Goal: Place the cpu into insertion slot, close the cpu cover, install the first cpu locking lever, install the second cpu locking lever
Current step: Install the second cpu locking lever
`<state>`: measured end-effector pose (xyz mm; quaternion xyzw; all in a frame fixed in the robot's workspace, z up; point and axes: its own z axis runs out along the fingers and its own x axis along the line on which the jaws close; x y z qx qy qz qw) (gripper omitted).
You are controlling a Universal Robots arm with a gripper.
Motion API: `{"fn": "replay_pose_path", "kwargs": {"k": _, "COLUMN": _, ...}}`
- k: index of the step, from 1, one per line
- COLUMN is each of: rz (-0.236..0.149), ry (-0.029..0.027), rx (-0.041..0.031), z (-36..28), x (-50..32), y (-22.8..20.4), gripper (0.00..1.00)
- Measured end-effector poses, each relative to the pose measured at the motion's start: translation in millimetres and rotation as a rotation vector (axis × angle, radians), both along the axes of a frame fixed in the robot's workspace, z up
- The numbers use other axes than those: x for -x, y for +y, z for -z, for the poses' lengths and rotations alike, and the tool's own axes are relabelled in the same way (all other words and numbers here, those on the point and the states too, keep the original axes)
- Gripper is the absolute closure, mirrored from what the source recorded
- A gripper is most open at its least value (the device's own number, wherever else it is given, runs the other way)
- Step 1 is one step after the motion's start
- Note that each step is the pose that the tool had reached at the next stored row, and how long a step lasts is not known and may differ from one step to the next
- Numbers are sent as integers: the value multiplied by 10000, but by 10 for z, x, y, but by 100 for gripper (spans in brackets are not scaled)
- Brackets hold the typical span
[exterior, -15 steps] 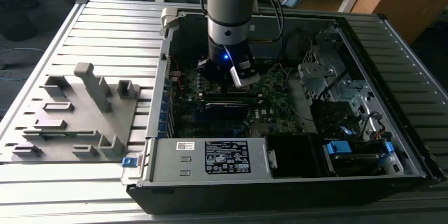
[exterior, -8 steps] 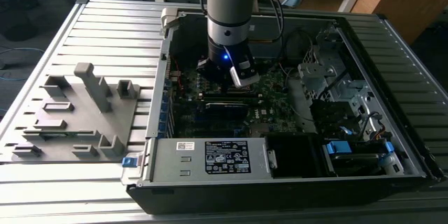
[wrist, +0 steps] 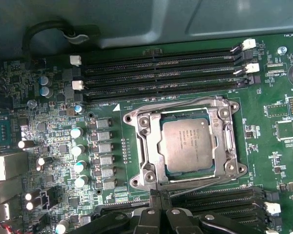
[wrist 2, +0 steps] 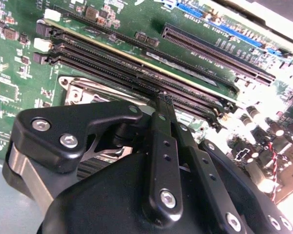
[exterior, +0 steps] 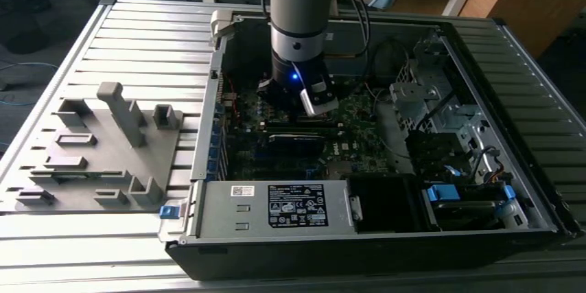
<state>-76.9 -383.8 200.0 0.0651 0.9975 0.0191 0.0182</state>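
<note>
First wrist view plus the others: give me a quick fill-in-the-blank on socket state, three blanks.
1. The cpu lies in the slot, and the cover around it is ____.
2. The pincer has its fingers pressed ____.
3. The arm reaches down into an open computer ____.

Missing words: closed; together; case

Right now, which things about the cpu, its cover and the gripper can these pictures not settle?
- Locking levers: in the first wrist view the cpu sits inside the cpu cover, but whether the thin levers are latched cannot be told.
- Socket in the second wrist view: the gripper hides most of it.
- Exterior view: the arm covers the socket area inside the computer case.
</note>
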Motion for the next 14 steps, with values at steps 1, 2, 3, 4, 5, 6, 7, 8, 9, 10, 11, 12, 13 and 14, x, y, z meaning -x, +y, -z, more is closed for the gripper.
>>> {"fn": "replay_pose_path", "kwargs": {"k": 1, "rz": 0, "ry": 0, "rx": 0, "z": 32, "x": 0, "y": 0, "gripper": 89}}
{"fn": "replay_pose_path", "kwargs": {"k": 2, "rz": 0, "ry": 0, "rx": 1, "z": 32, "x": 0, "y": 0, "gripper": 89}}
{"fn": "replay_pose_path", "kwargs": {"k": 3, "rz": 0, "ry": 0, "rx": 0, "z": 32, "x": 0, "y": 0, "gripper": 89}}
{"fn": "replay_pose_path", "kwargs": {"k": 4, "rz": 0, "ry": 0, "rx": 0, "z": 33, "x": 0, "y": 0, "gripper": 89}}
{"fn": "replay_pose_path", "kwargs": {"k": 5, "rz": 0, "ry": 0, "rx": 0, "z": 33, "x": 0, "y": 0, "gripper": 89}}
{"fn": "replay_pose_path", "kwargs": {"k": 6, "rz": 0, "ry": 0, "rx": 0, "z": 34, "x": 0, "y": 0, "gripper": 89}}
{"fn": "replay_pose_path", "kwargs": {"k": 7, "rz": 0, "ry": 0, "rx": 1, "z": 35, "x": 0, "y": 0, "gripper": 89}}
{"fn": "replay_pose_path", "kwargs": {"k": 8, "rz": 0, "ry": 0, "rx": 0, "z": 35, "x": 0, "y": 0, "gripper": 89}}
{"fn": "replay_pose_path", "kwargs": {"k": 9, "rz": 0, "ry": 0, "rx": 1, "z": 36, "x": 0, "y": 0, "gripper": 89}}
{"fn": "replay_pose_path", "kwargs": {"k": 10, "rz": 0, "ry": 0, "rx": 0, "z": 36, "x": 0, "y": 0, "gripper": 89}}
{"fn": "replay_pose_path", "kwargs": {"k": 11, "rz": 0, "ry": 0, "rx": 0, "z": 36, "x": 0, "y": 0, "gripper": 89}}
{"fn": "replay_pose_path", "kwargs": {"k": 12, "rz": 0, "ry": 0, "rx": 0, "z": 36, "x": 0, "y": 0, "gripper": 89}}
{"fn": "replay_pose_path", "kwargs": {"k": 13, "rz": 0, "ry": 1, "rx": 1, "z": 36, "x": 0, "y": 0, "gripper": 89}}
{"fn": "replay_pose_path", "kwargs": {"k": 14, "rz": 0, "ry": 0, "rx": 0, "z": 37, "x": 0, "y": 0, "gripper": 89}}
